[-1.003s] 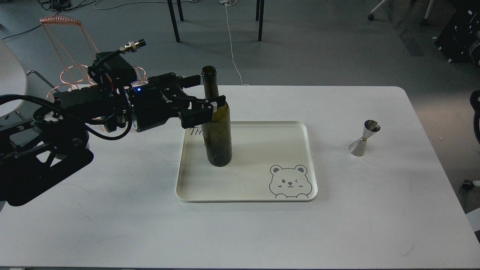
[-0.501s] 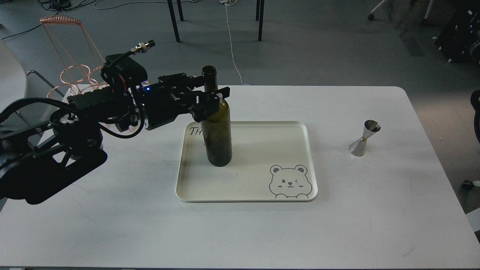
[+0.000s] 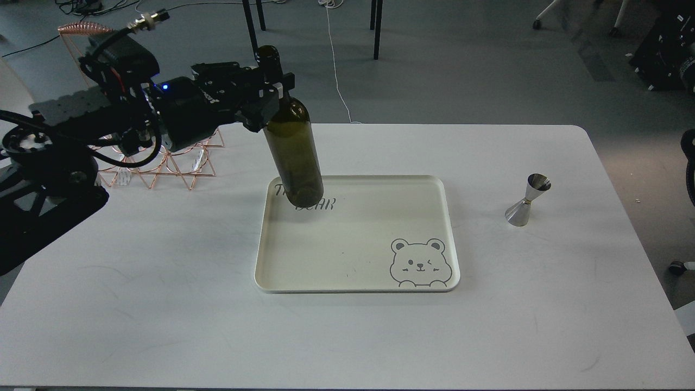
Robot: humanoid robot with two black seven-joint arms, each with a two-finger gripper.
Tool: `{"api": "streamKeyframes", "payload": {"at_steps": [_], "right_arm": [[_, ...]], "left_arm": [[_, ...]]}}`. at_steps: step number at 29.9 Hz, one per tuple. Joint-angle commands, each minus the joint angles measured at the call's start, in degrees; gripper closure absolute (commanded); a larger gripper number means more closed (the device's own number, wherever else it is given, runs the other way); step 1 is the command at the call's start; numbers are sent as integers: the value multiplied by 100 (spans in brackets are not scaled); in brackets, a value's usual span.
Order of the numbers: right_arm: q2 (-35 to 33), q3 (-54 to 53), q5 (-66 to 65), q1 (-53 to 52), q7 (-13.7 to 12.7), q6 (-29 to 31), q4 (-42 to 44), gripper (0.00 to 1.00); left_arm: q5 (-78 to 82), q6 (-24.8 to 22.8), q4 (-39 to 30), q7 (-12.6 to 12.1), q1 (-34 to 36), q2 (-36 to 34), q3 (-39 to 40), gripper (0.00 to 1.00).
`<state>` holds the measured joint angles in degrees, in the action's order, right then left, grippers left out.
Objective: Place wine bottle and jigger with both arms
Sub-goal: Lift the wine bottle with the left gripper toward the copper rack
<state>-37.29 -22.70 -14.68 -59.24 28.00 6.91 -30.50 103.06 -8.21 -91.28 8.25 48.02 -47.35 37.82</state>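
Observation:
My left gripper [image 3: 270, 89] is shut on the neck and shoulder of the dark olive-green wine bottle [image 3: 293, 146]. It holds the bottle lifted and slightly tilted above the back left corner of the cream tray [image 3: 358, 271]. The silver hourglass jigger [image 3: 526, 200] stands upright on the white table to the right of the tray, apart from it. My right gripper is out of view; only a dark sliver of that arm shows at the right edge [image 3: 689, 168].
A copper wire rack [image 3: 157, 163] stands on the table's back left, behind my left arm. The tray carries a bear drawing [image 3: 421, 263] in its front right corner. Chair legs and cables lie on the floor beyond the table.
My left gripper closed on the bottle and lifted it off the tray, up and to the left. The arm rose, uncovering the wire rack. The jigger has not moved.

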Motion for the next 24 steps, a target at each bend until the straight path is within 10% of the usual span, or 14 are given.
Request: {"api": "streamKeyframes", "payload": {"at_steps": [1, 24], "right_arm": [[-7, 2, 0, -18, 0, 3, 0, 3], [11, 2, 0, -18, 0, -5, 0, 3]], "left_arm": [[-312, -40, 58, 63, 163, -432, 112, 89], [275, -5, 1850, 274, 673, -996, 24, 89]]}}
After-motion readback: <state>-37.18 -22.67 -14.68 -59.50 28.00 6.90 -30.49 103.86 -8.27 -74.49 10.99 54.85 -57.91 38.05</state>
